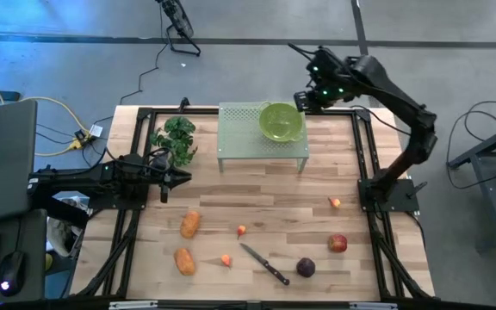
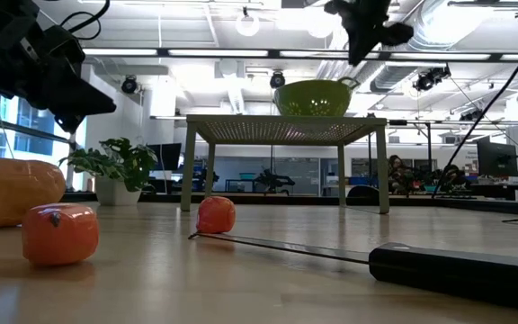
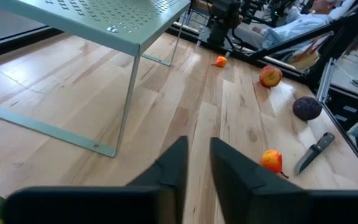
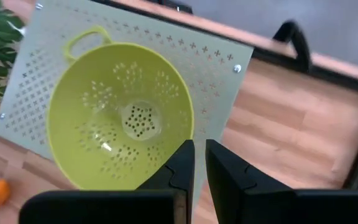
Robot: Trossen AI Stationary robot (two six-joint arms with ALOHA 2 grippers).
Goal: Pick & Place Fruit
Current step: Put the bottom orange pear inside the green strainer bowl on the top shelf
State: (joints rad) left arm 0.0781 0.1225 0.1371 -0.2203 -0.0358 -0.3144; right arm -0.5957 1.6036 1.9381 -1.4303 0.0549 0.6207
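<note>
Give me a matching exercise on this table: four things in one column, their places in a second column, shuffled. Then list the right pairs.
Things:
1. green colander
2. black-handled knife
3. leafy green bunch
4. red apple

Places:
A. on the wooden table beside the dark purple fruit
B. on top of the perforated metal stand
C. near the table's right edge, by the right arm's base
D. left of the stand, near the left gripper

Pairs: 1-B, 2-A, 3-D, 4-C
</note>
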